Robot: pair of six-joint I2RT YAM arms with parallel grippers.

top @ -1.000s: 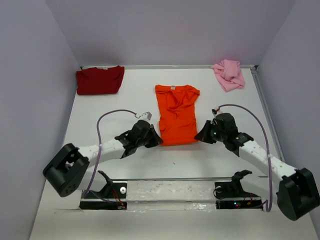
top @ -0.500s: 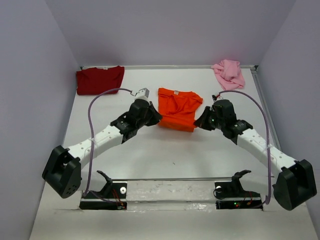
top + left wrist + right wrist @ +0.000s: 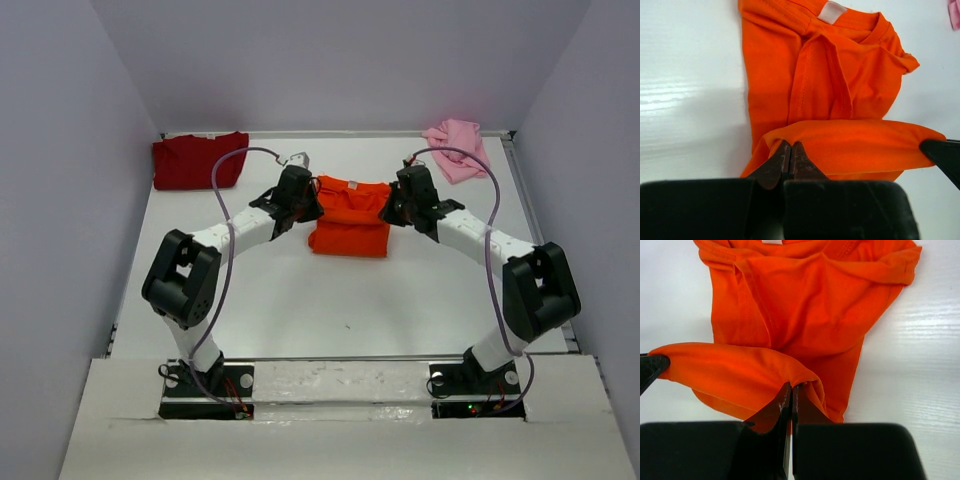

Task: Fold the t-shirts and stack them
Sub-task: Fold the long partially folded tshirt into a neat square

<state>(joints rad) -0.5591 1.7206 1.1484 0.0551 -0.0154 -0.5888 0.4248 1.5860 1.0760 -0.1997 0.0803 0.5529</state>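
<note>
The orange t-shirt [image 3: 350, 215] lies at the table's middle back, its lower part doubled up over its upper part. My left gripper [image 3: 312, 198] is shut on the left corner of its lifted hem [image 3: 850, 145]. My right gripper [image 3: 386, 200] is shut on the right corner of the hem [image 3: 730, 370]. The hem hangs stretched between the two grippers over the shirt's middle, short of the collar end [image 3: 840, 30]. The dark red t-shirt [image 3: 198, 160] lies folded at the back left. The pale pink t-shirt [image 3: 458, 148] lies crumpled at the back right.
The white table [image 3: 330, 310] is walled by grey panels on three sides. A metal rail [image 3: 525, 190] runs along the right edge. Both arms reach far back, their cables looping above them.
Both grippers have carried the orange shirt's hem away from the near side toward the collar, folding the shirt in half. Both arms have stretched farther back.
</note>
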